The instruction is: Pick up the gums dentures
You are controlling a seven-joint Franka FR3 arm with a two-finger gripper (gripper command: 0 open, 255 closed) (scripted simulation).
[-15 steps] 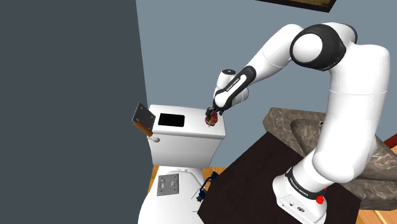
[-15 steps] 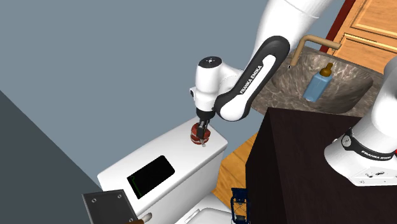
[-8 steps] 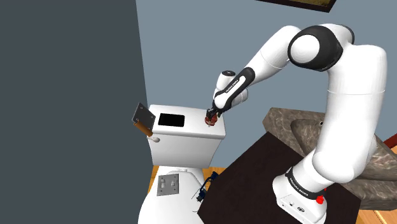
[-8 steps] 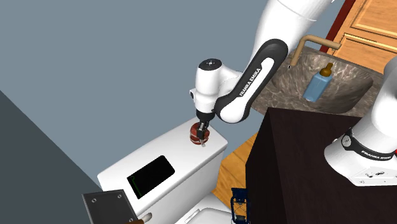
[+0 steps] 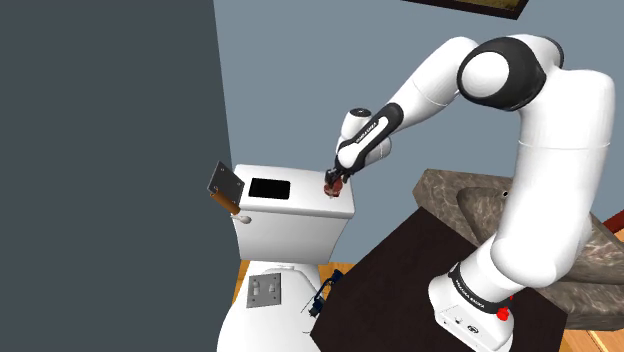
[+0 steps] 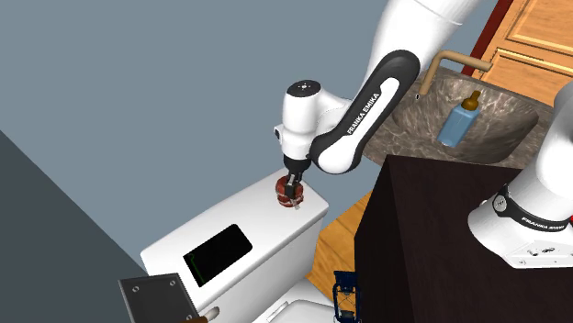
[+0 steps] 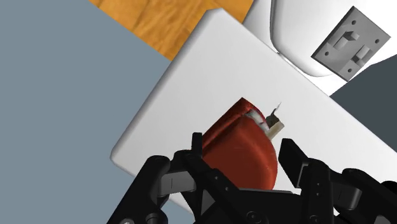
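Jaws narrowed around the red dentures [image 7: 245,149], clasping them at the end of the white tank lid [image 7: 184,89], close to its edge. The arm sits slightly higher than a second ago and the dentures came along, so the lift has likely begun. Above the lid is open air; behind it, a grey wall [image 6: 138,73].

We see dark-red-and-white dentures [image 7: 245,149] on the plain white toilet tank [image 7: 184,102]; beside the tank, orange wood-grain floor [image 7: 165,19]; blue bottle [image 6: 456,122] in mottled brown sink [image 6: 496,138].
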